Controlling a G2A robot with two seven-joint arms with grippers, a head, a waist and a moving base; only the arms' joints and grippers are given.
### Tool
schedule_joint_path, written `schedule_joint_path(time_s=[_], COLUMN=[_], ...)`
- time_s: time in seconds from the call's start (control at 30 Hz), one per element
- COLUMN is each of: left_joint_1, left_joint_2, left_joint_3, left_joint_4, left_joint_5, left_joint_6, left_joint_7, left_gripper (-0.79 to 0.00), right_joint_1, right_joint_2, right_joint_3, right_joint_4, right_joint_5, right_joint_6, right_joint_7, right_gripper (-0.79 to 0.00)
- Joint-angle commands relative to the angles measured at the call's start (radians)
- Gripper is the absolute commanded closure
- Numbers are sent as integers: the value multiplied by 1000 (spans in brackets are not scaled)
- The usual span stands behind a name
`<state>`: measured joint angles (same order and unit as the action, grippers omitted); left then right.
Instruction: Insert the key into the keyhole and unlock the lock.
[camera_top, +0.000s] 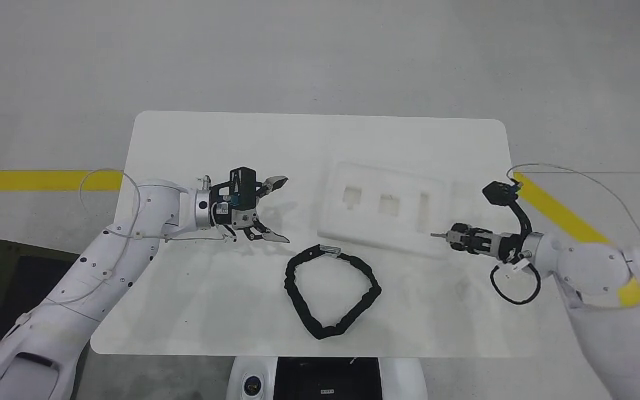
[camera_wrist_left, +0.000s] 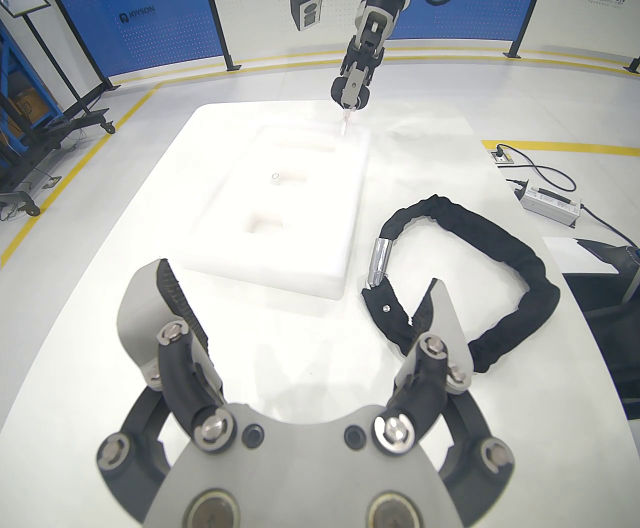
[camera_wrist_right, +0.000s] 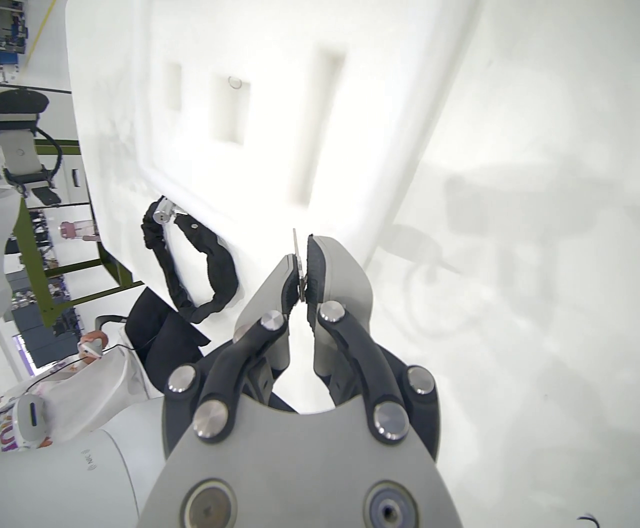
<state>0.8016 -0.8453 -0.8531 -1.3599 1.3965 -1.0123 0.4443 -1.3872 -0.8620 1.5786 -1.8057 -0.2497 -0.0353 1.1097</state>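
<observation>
One black chain lock (camera_wrist_left: 530, 295) lies on the surface (camera_top: 200, 300), beside one white foam tray (camera_top: 380, 232) with three holes. There are two pincers. The right pincer (camera_top: 450, 237) squeezes one small key (camera_wrist_right: 295, 247) at the tray's end. The left pincer (camera_wrist_left: 300, 275) is wide open, holding nothing, near the lock.

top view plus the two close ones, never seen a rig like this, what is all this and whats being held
It is a two-armed robot at a white table. The top view looks down from a camera above its arms; the other two pictures come from cameras on each wrist, looking along that arm's fingers. On the table lie a white foam tray with cut-out pockets and a black fabric-covered chain lock. The right fingers are shut on a small key, by the tray's edge. The left fingers are open and hold nothing.
</observation>
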Motion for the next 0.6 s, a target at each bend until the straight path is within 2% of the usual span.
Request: schedule_joint_path(time_s=[0.0, 0.27, 0.57], left_joint_1=[0, 0, 0], left_joint_2=[0, 0, 0], left_joint_3=[0, 0, 0], left_joint_4=[0, 0, 0], left_joint_5=[0, 0, 0], left_joint_6=[0, 0, 0], left_joint_7=[0, 0, 0], left_gripper=[-785, -785, -785], right_joint_1=[-5, -26, -110], right_joint_2=[1, 5, 0], right_joint_3=[6, 42, 49], right_joint_4=[-19, -69, -155], right_joint_5=[0, 67, 183], right_joint_6=[4, -26, -137], right_joint_7=[4, -4, -67], right_gripper=[0, 0, 0])
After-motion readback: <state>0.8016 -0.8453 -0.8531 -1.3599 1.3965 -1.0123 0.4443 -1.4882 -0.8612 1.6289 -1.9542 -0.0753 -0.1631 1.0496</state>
